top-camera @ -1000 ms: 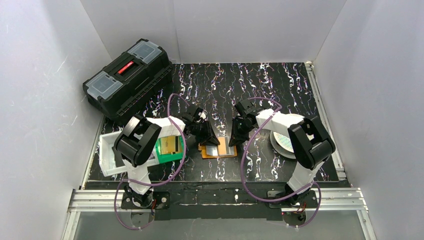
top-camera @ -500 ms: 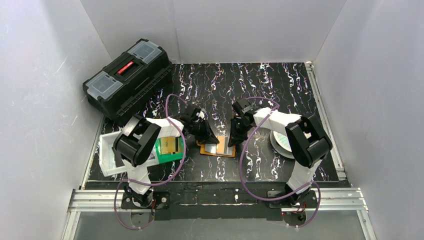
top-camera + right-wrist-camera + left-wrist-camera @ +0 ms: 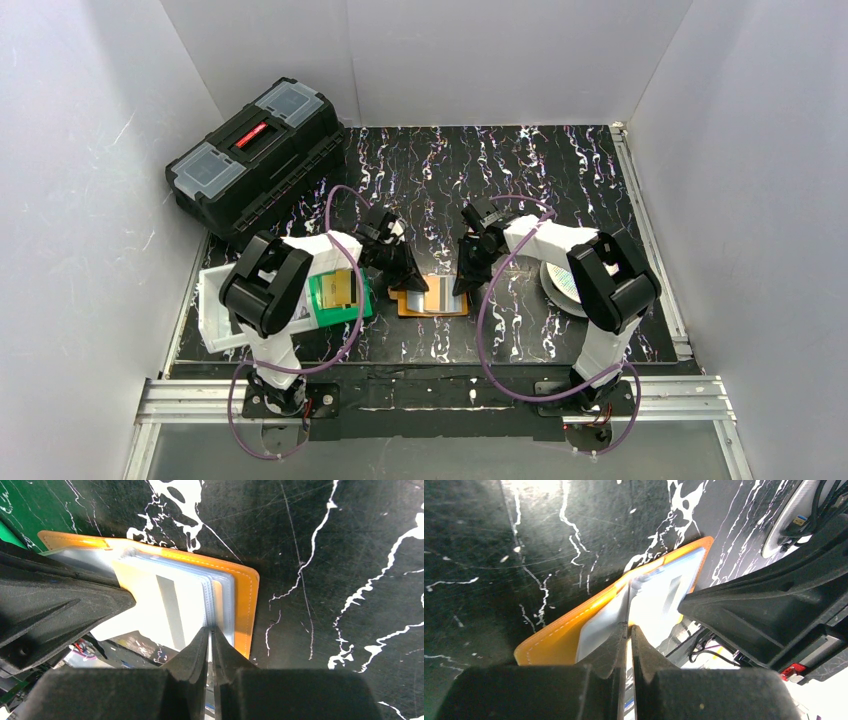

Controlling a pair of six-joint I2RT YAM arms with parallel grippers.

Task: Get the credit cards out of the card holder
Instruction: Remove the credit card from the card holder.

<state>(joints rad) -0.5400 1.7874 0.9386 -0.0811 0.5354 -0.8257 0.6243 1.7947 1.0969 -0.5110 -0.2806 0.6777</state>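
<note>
On the black, white-veined tabletop [image 3: 560,180], between the two arms, the small orange-tan leather-like card holder [image 3: 432,298] lies open, a pale card [image 3: 150,605] with a grey stripe showing in its silvery-clear pockets. The left tool [image 3: 629,628] is pinched narrow on a thin pale leaf [image 3: 630,592] standing at the fold (card or sleeve, it cannot be told), and the right tool [image 3: 210,630] is pinched almost as narrow on the clear pocket stack [image 3: 222,597] beside the orange border. The right should probably pin the holder flat while the left draws straight out along the pocket mouth, without twisting, lest the whole holder lift.
</note>
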